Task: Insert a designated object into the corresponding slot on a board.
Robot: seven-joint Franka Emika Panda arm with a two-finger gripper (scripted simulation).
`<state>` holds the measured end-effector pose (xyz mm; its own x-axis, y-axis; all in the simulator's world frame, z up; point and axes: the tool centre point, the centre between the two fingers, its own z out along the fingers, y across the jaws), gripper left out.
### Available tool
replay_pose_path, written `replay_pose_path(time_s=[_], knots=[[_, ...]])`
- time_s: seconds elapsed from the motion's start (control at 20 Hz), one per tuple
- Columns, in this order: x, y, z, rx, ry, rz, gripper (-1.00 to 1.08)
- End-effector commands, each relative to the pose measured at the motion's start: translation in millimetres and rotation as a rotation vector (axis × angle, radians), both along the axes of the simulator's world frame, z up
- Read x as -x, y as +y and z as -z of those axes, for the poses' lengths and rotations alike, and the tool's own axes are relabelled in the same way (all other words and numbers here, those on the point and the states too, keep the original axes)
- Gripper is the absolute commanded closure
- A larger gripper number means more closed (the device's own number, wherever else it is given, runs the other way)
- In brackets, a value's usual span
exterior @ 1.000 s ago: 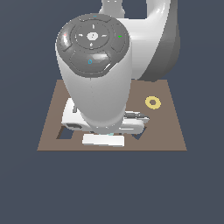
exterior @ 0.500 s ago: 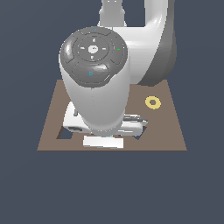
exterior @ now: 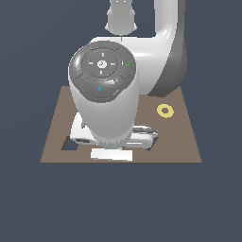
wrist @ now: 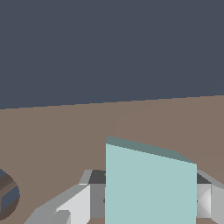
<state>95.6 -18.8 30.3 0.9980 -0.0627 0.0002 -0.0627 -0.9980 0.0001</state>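
**Cyan tile clamped between the fingers above the board**

Exterior view: the white arm hides mid-frame; the flat brown rectangular board (exterior: pixel 189 142) shows a yellow ring (exterior: pixel 165 111) at right and a dark cutout (exterior: pixel 70 144) at lower left.

Wrist view: the gripper (wrist: pixel 148 197) grasps the pale cyan square tile (wrist: pixel 148 183), lower centre, with board surface behind.

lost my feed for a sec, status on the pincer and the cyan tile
Pincer shut on cyan tile, tile held upright above the board. Slot not identifiable; arm blocks most of the board in the exterior view. Nothing seen in the way.
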Motion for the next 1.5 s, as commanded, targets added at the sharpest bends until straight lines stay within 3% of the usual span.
replay_pose_path(time_s=[0.0, 0.8, 1.45], knots=[[0, 0, 0, 0.000, 0.000, 0.000, 1.08], [-3, -3, -3, 0.000, 0.001, 0.041, 1.08], [-18, -28, -5, -0.001, 0.001, 0.332, 1.08]])
